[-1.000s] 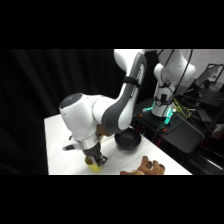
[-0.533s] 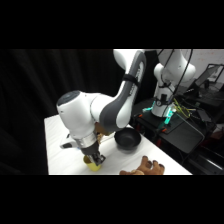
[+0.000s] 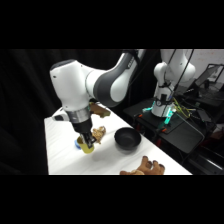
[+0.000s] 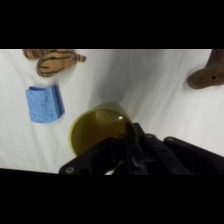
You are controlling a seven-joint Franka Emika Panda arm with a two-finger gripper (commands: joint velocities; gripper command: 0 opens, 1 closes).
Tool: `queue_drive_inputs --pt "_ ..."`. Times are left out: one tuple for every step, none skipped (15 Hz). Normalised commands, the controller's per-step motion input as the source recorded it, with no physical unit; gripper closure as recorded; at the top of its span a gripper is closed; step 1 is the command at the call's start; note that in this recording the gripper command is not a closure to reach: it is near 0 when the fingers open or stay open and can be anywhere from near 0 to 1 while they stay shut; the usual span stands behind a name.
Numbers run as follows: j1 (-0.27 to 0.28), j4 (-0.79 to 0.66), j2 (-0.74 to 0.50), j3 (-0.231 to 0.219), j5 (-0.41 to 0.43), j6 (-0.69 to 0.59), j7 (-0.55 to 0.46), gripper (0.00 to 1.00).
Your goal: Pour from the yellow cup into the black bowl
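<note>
Between the earlier frames and now, I see a change: the gripper [image 3: 87, 144] has lifted the yellow cup [image 3: 86, 146] off the white table [image 3: 65, 160]. Wrist view: the cup [image 4: 97, 131] is upright, mouth open toward the camera, and the black linkage hides its near rim; I cannot tell how the fingers stand. Black bowl [image 3: 127, 138] sits apart, to the picture's right. Blue block [image 4: 44, 104] and striped tiger toy [image 4: 52, 60] lie beside the cup.

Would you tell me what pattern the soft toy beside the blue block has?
Tiger stripes, dark on orange-brown; the toy shows best in the wrist view.
</note>
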Motion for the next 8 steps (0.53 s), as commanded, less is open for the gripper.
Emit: queue_drive_inputs --pt "0.035 -0.71 -0.69 -0.088 0.116 0.01 0.31 0.18" --pt "0.047 -0.74 -0.70 -0.077 0.114 0.05 0.30 0.18" --pt "0.066 -0.82 -0.75 -0.064 0.106 0.12 0.29 0.18" --pt "0.078 -0.83 -0.75 -0.051 0.106 0.16 0.27 0.18" --pt "0.087 -0.87 -0.77 -0.032 0.125 0.21 0.26 0.18" --pt "0.095 -0.85 -0.77 -0.020 0.129 0.21 0.24 0.18" --pt "0.101 -0.79 -0.73 -0.016 0.109 0.20 0.24 0.18" --pt "0.109 -0.77 -0.71 -0.009 0.078 0.16 0.24 0.18"
